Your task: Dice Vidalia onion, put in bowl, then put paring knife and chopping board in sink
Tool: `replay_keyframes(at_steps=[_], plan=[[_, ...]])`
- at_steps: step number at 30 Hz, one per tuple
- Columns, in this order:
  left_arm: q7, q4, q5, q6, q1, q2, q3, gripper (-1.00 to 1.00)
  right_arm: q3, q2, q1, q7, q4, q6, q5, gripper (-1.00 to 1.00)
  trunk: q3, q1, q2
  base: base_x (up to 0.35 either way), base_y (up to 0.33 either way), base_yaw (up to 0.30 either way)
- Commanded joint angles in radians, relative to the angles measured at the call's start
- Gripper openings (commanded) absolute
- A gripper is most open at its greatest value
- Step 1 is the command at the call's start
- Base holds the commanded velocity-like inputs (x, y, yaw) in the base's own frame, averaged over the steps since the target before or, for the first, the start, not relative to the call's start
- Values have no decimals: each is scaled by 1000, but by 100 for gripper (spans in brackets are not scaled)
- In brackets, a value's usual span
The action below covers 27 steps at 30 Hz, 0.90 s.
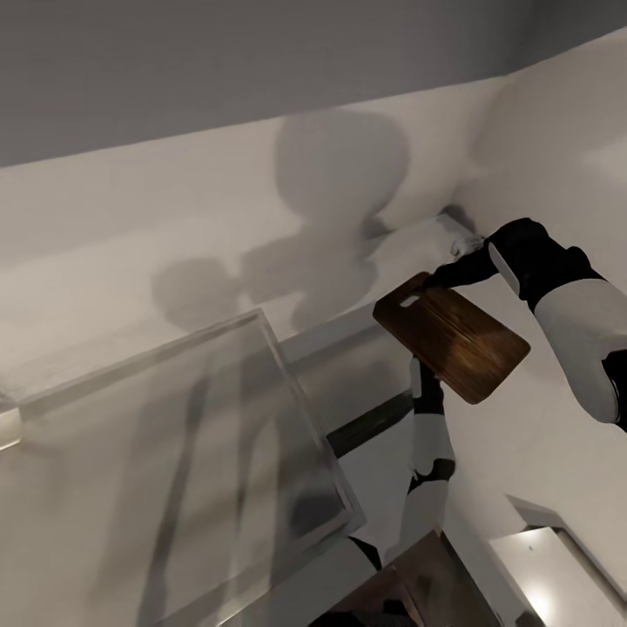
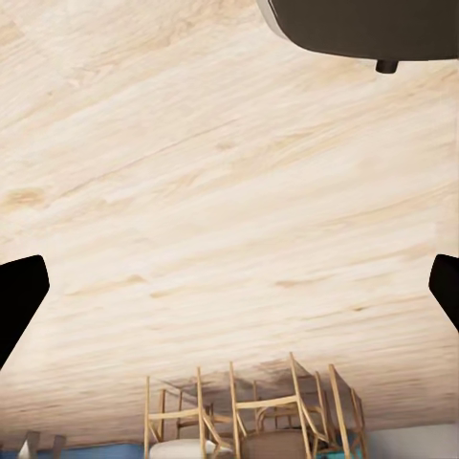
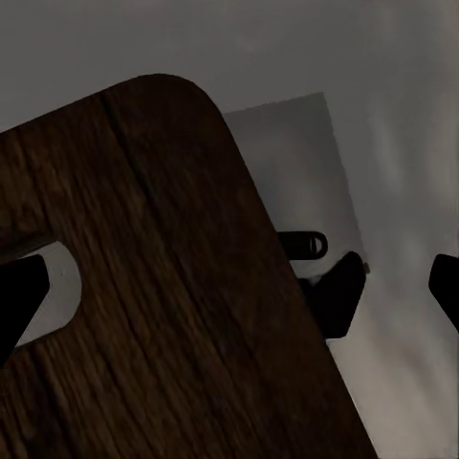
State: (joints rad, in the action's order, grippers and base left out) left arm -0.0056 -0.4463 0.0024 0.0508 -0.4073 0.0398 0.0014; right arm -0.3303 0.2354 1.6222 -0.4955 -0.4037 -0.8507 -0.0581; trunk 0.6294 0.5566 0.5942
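Dark brown wood marks the chopping board (image 1: 453, 343), held aloft at its slotted end by the right claw (image 1: 435, 280), open, one finger through the slot; the left claw (image 2: 229, 287) spreads empty over pale flooring; carrying the board to the sink seems underway; next, find that basin.

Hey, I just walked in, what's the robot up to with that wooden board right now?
The robot is carrying the chopping board in the air with its right gripper, which holds it at the end with the oval handle slot. The board hangs tilted in front of a pale wall, resting on nothing. The left gripper is open and empty, pointing at a light wood-grain floor with some wooden chairs beyond. From how things look, it seems to be on its way with the board.
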Motion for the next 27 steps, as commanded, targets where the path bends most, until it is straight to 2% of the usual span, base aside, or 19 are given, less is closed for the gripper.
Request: replay_keyframes(at_steps=[1,14,27], plan=[[-1,-2,0,1,-1,0,0,100,-4,1,1,-8,-1,-2,-6,100,3,0,1,0,0,0],[-1,-2,1,1,-1,0,0,100,-4,1,1,-9,-1,-2,-5,100,23,0,1,0,0,0],[-1,-1,1,1,-1,0,0,100,-4,-1,1,-8,5,-2,-6,100,25,0,1,0,0,0]])
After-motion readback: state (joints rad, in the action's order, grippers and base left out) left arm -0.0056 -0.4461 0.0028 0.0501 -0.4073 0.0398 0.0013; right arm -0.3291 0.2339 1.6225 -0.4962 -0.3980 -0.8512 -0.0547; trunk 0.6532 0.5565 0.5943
